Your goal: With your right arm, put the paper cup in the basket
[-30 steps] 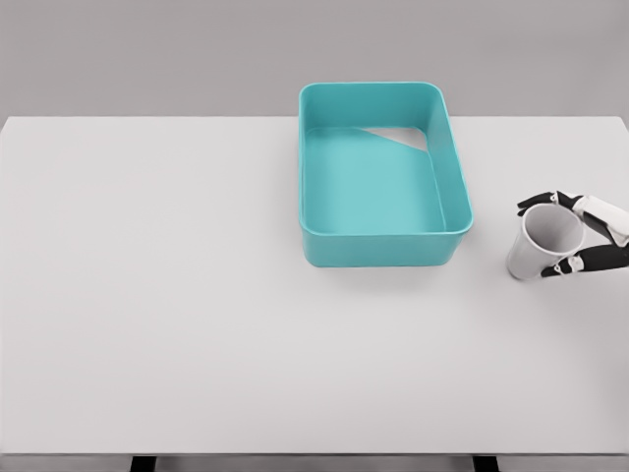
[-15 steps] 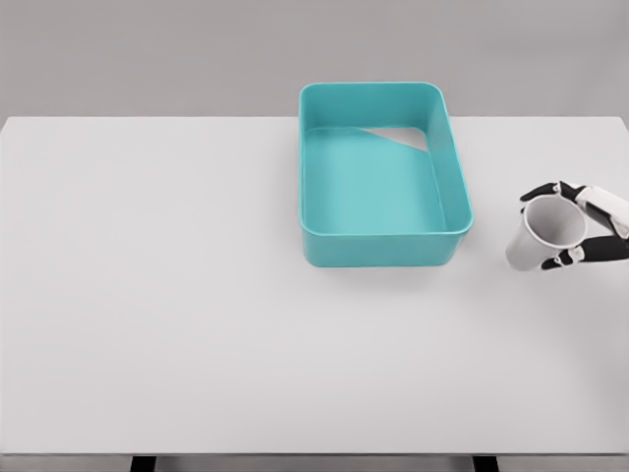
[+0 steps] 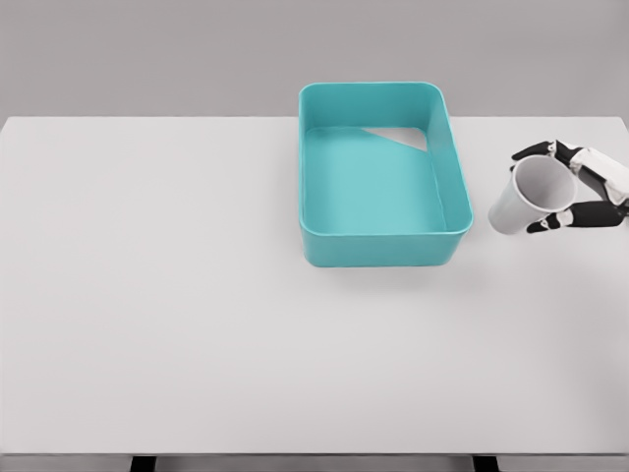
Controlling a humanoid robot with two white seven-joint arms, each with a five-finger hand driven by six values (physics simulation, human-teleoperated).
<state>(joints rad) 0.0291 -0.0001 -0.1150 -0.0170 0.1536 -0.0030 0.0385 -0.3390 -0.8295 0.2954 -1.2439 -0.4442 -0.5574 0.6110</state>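
Observation:
A white paper cup (image 3: 526,195) hangs tilted above the table at the right, its mouth facing up and to the right. My right hand (image 3: 560,187) comes in from the right edge and is shut on the cup, black fingers (image 3: 534,150) over its rim and thumb below. The teal basket (image 3: 313,187) stands at the table's middle back, just left of the cup, with nothing inside. A narrow gap separates the cup from the basket's right wall. The left arm does not show.
The white table (image 3: 197,315) spans the whole view, its front edge near the bottom. A grey wall lies behind it.
My right hand has lifted the cup and carried it up and slightly left, closer to the basket's right wall.

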